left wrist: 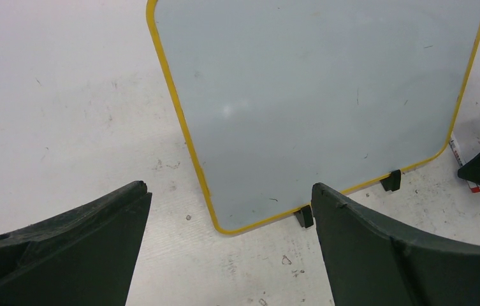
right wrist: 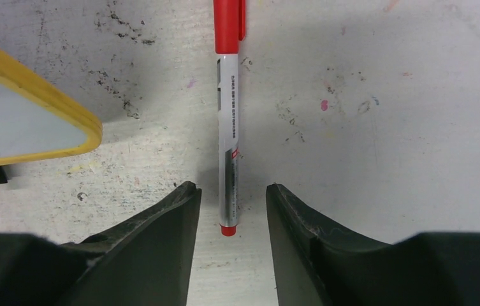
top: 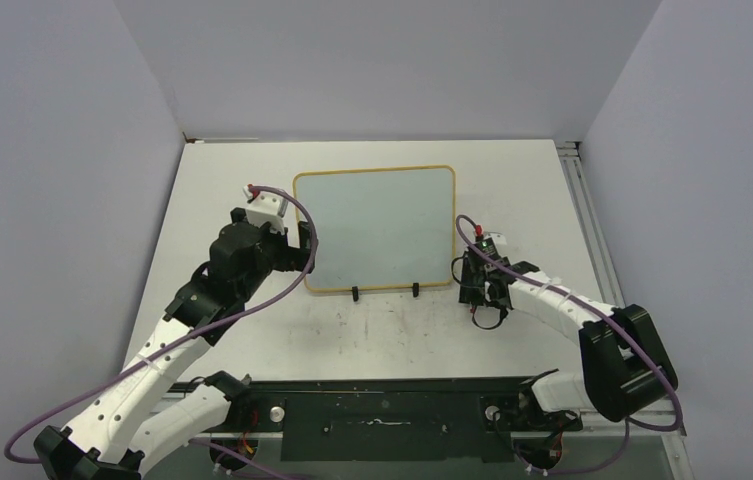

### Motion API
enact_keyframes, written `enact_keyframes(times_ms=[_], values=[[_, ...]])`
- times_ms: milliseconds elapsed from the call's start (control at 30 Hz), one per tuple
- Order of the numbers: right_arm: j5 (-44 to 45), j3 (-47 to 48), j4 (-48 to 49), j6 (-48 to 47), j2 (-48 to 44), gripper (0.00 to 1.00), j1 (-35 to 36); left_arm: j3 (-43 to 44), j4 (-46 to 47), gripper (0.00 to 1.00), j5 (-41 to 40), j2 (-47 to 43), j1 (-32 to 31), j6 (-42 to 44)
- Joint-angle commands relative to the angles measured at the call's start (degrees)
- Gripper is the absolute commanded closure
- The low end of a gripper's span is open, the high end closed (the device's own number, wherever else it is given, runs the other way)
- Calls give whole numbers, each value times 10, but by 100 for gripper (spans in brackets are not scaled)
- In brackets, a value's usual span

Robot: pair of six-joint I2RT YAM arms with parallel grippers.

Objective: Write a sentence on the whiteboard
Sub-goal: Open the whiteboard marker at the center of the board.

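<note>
Currently the whiteboard (top: 374, 228) sits mid-bench (top: 402, 340), closer to the far edge than the near one. Its two black clip feet (top: 355, 293) are on the side facing the near edge. Surface reads plain pale grey-white inside the yellow frame. Cannot tell whether it lies flat or leans back.

Left gripper (top: 304, 250): at the whiteboard's left side, near its near-left corner. Jaws spread wide, nothing between them. Left wrist view looks down past both fingers (left wrist: 97, 242) onto that rounded corner.

Right gripper (top: 482, 290): low over the bench just off the whiteboard's near-right corner, toward the right edge. Right wrist view shows a red-capped marker (right wrist: 227, 127) lying on the bench, its butt end between the two fingers (right wrist: 160, 229). A strip of bench shows on each side of the barrel, so the jaws are partly parted, straddling it, not gripping. Cap end points away from the gripper.

Bench around the marker carries scuffs and small coloured flecks.
</note>
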Motion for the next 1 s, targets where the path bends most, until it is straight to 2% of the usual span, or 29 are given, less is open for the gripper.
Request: enact_keyframes(times_ms=[0, 300, 433, 567, 800, 967], values=[[5, 27, 12, -21, 16, 60, -1, 5, 32, 3, 0, -1, 2, 9], [7, 34, 27, -20, 49, 69, 0, 4, 29, 3, -1, 3, 2, 10], [10, 28, 31, -18, 49, 79, -1, 3, 31, 3, -3, -1, 2, 12], [9, 22, 28, -11, 31, 94, -3, 2, 32, 3, -2, -3, 2, 14], [0, 32, -44, -7, -54, 95, 1, -2, 33, 3, 12, -6, 1, 17], [-56, 35, -104, 3, -134, 95, 7, -15, 33, 3, 30, -21, -16, 31]])
